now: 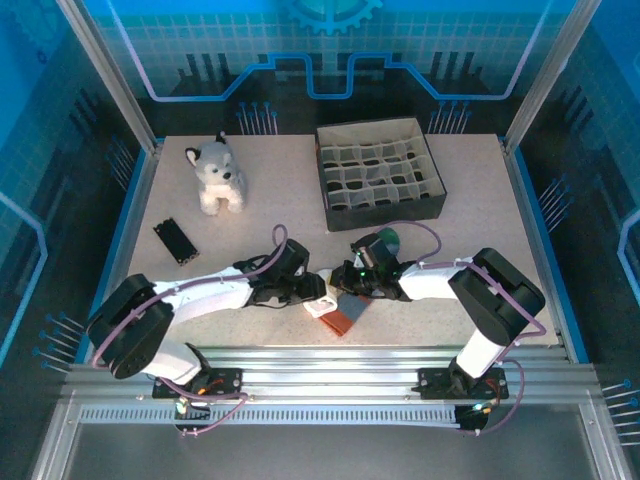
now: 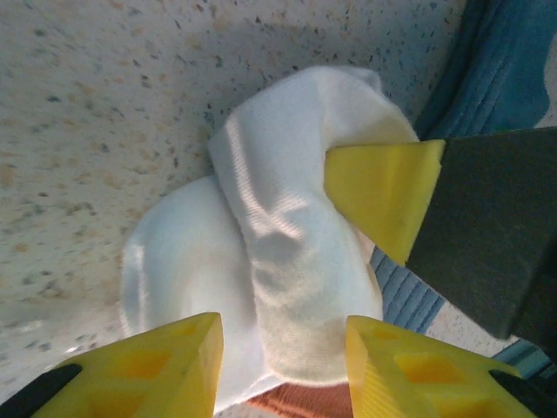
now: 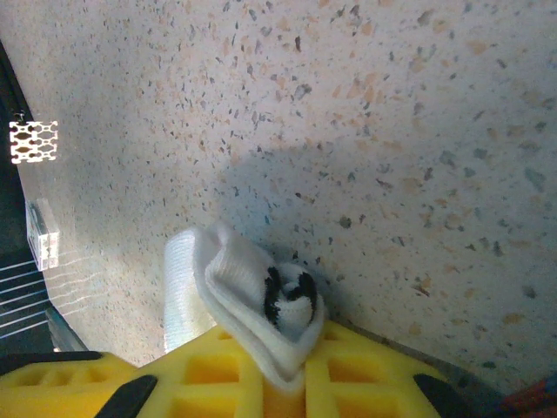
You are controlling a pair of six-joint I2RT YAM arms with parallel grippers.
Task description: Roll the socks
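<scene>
Top external view: both arms meet low near the front of the table. Over to the right wrist view, where the right gripper is pinching a fold of the white sock, its dark stripes showing just above the yellow fingers. On the left wrist view, the left gripper has its fingers spread, with the bunched white sock lying between and beyond them. The grey-blue sock lies touching it on the right.
</scene>
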